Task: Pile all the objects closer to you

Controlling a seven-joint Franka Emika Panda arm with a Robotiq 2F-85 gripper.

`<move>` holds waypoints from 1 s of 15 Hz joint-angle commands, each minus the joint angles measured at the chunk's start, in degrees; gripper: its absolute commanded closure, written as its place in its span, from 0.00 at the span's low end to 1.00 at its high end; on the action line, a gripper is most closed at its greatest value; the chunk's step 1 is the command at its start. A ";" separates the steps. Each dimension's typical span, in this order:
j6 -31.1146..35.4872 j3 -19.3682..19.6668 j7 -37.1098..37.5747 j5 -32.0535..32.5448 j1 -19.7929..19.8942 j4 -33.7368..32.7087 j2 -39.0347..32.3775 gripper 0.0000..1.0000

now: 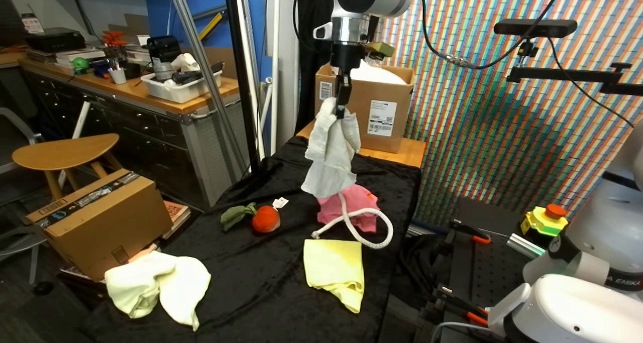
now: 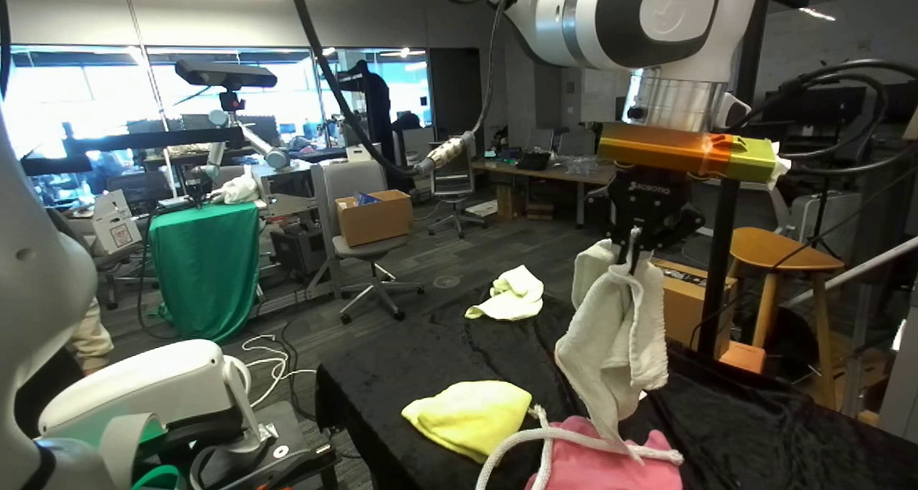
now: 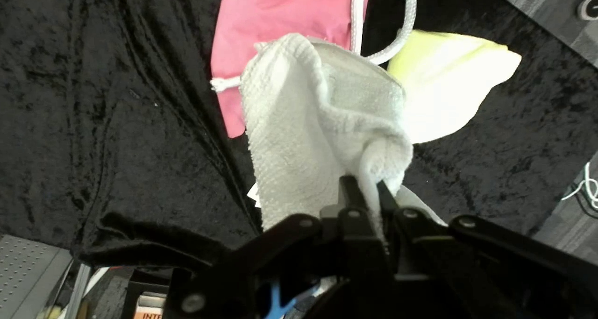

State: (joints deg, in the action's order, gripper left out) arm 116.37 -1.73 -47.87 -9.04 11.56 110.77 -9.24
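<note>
The black-draped bench (image 1: 261, 282) in front of me has one long edge toward the white robot body (image 1: 593, 232). By the opposite edge, near a corner, slumps a cream cloth (image 1: 161, 282): soft, light, easily lifted by its raised fold. A white terry cloth (image 2: 609, 336) hangs from the gripper (image 3: 367, 186) near the robot-side edge, its tip above or on a pink cloth (image 3: 289, 15); I can't tell which. The terry looks limp and grippy, so the bunched top seems a sound hold, though the loose skirt may swing. The pink looks thinner and I'd take a bare corner. A yellow cloth (image 1: 334, 267) lies along that same edge, mostly flat, best caught by its rumpled end. Across the pink curls a white rope (image 1: 346, 216), probably springy, to be pinched where its strands cross. An orange plush toy (image 1: 265, 219) sits by the opposite edge, likely squeezable but apt to roll; grip across its body. The fingers (image 3: 350, 193) are nearly together, pinching terry alone.
</note>
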 commanded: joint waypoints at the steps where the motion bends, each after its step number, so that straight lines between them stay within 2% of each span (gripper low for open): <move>1: 3.02 1.27 2.91 0.87 -2.93 1.55 -0.44 0.93; 3: 3.35 1.33 3.16 0.04 -3.22 1.42 -1.23 0.92; 4: 3.77 1.40 3.60 0.16 -3.36 1.55 -1.42 0.66; 5: 3.81 1.43 4.13 0.15 -3.46 1.56 -1.64 0.64; 7: 4.25 1.57 5.38 0.73 -3.59 1.64 -2.07 0.52; 13: 4.12 1.92 7.29 0.71 -3.46 1.13 -2.81 0.05; 15: 4.37 1.72 7.43 1.03 -3.76 0.83 -2.97 0.00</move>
State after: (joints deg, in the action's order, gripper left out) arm 119.68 -0.37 -41.70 -8.47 8.89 112.17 -12.08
